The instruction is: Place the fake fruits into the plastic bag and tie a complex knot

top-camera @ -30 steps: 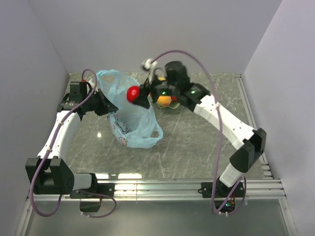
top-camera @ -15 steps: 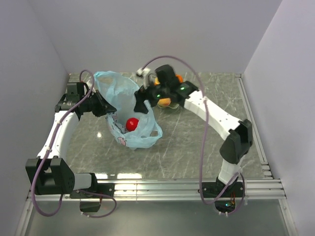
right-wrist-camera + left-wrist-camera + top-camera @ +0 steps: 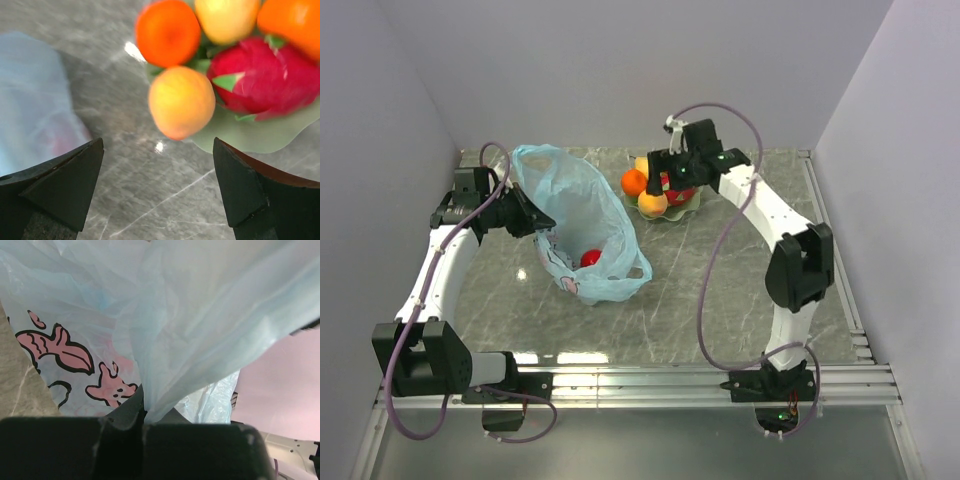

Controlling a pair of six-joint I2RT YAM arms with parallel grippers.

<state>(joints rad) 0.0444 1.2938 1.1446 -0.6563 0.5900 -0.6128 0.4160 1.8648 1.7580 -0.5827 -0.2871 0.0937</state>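
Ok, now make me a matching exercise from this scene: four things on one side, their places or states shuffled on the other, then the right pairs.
Column one:
1. red ball fruit
2. left gripper
3. right gripper
4. fake dragon fruit

Column two:
a. open, holding nothing
b. lying inside the plastic bag
c. resting on the pale green plate
d. shut on the plastic bag's thin blue film

Pairs: 1-b, 2-d, 3-a, 4-c
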